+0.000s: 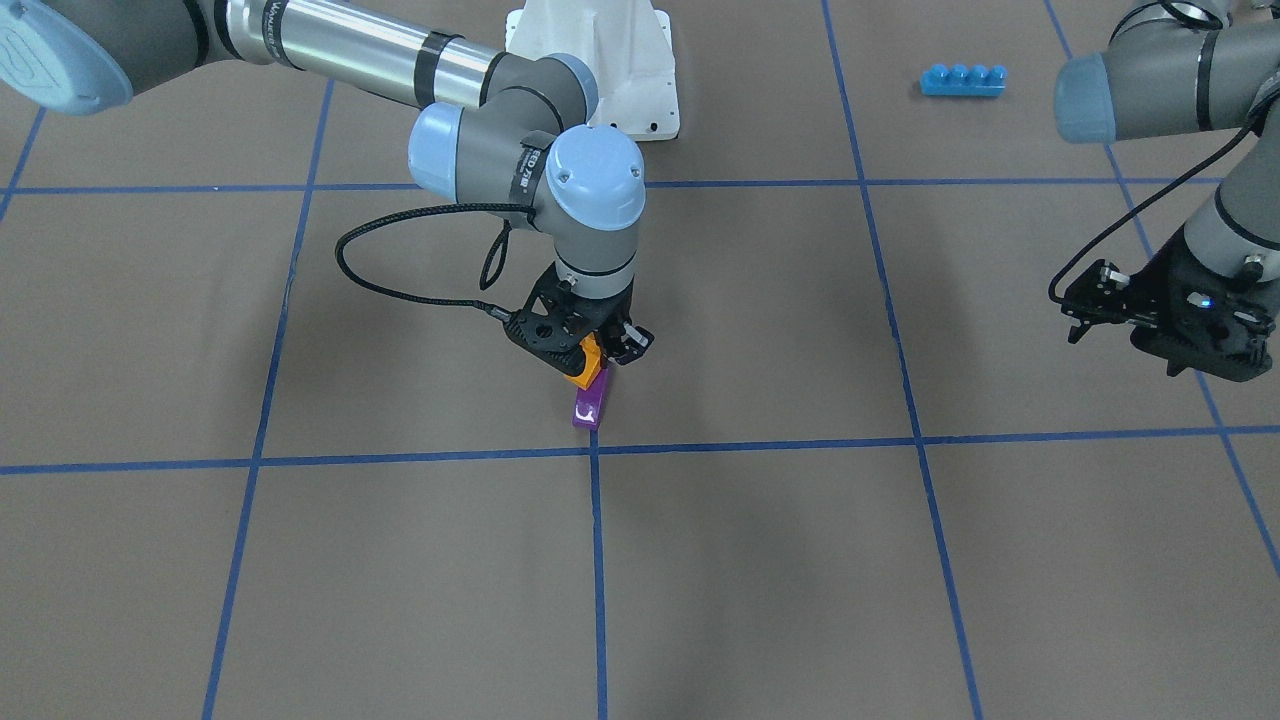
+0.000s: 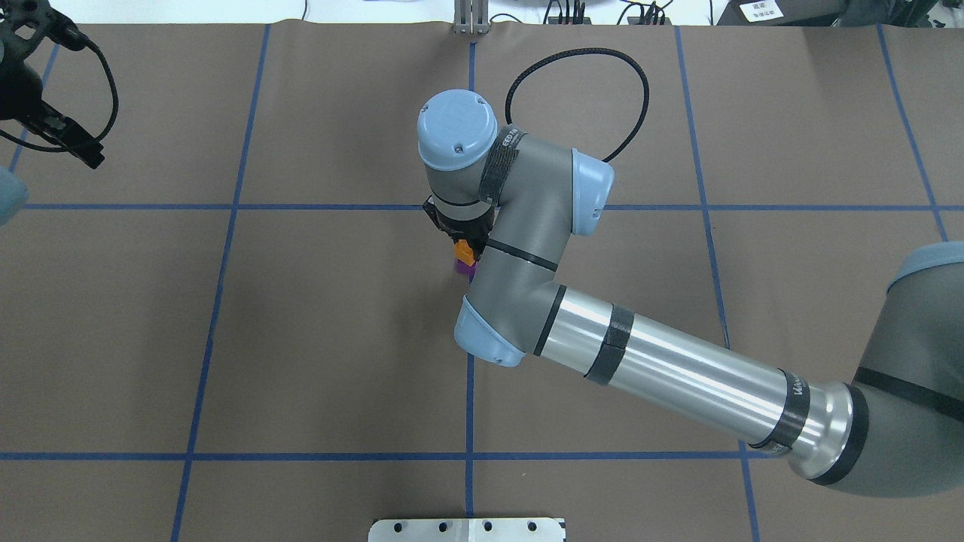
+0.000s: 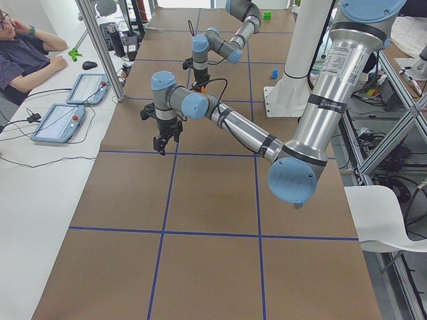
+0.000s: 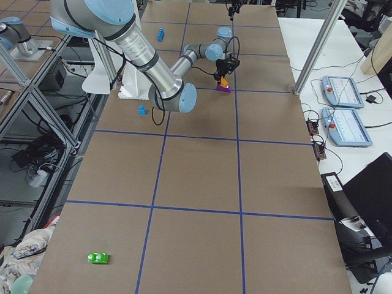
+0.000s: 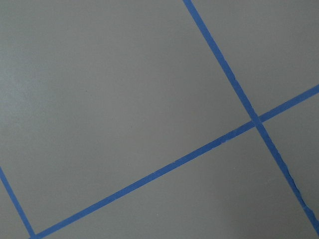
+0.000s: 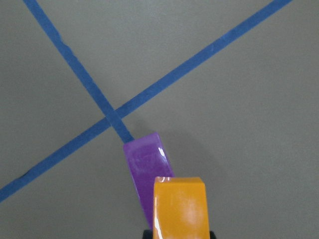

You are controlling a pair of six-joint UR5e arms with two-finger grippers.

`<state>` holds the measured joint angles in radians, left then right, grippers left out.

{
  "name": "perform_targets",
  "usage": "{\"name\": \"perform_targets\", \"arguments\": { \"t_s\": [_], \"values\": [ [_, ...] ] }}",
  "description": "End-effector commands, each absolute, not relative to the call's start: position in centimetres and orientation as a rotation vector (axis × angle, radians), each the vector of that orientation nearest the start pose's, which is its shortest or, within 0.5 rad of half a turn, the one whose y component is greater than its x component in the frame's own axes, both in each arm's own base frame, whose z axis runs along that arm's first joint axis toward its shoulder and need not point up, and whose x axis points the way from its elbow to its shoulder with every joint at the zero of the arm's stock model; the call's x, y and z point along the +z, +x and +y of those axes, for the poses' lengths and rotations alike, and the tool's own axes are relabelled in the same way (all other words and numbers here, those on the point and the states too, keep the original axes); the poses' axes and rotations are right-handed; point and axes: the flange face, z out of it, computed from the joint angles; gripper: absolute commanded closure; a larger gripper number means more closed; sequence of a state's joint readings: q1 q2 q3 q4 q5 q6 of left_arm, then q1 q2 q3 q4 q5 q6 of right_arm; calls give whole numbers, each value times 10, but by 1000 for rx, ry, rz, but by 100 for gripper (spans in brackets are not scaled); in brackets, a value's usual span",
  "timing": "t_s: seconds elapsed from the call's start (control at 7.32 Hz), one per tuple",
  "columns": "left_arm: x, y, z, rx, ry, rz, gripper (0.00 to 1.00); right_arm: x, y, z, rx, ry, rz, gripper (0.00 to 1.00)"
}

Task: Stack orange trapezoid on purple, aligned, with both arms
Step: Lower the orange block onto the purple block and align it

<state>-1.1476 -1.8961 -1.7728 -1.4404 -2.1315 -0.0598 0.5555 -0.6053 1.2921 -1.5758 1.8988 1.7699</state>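
Note:
My right gripper (image 1: 598, 358) is shut on the orange trapezoid (image 1: 590, 370) and holds it directly over the purple brick (image 1: 588, 407), which lies on the table beside a crossing of blue tape lines. The right wrist view shows the orange trapezoid (image 6: 179, 206) covering the near end of the purple brick (image 6: 147, 159), set off to one side and turned slightly against it. I cannot tell whether the two touch. In the overhead view both the orange trapezoid (image 2: 466, 251) and the purple brick (image 2: 460, 266) peek out from under the wrist. My left gripper (image 1: 1078, 315) hangs open and empty, far off at the table's side.
A long blue four-stud brick (image 1: 962, 80) lies at the back near the left arm. The white pedestal (image 1: 600, 60) stands behind the right wrist. A small blue brick (image 4: 142, 110) and a green brick (image 4: 98, 258) lie far off. An operator (image 3: 27, 57) sits at the side table.

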Motion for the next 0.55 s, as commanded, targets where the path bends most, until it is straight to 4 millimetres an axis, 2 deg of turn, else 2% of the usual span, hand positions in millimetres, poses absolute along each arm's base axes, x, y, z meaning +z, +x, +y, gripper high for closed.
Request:
{"name": "perform_targets", "arguments": {
  "t_s": [0.0, 0.41],
  "values": [
    [409, 172, -580, 458, 242, 633, 0, 166, -619, -503, 596, -166, -734, 100],
    [410, 172, -580, 458, 240, 633, 0, 166, -621, -500, 566, -140, -732, 100]
  ]
}}
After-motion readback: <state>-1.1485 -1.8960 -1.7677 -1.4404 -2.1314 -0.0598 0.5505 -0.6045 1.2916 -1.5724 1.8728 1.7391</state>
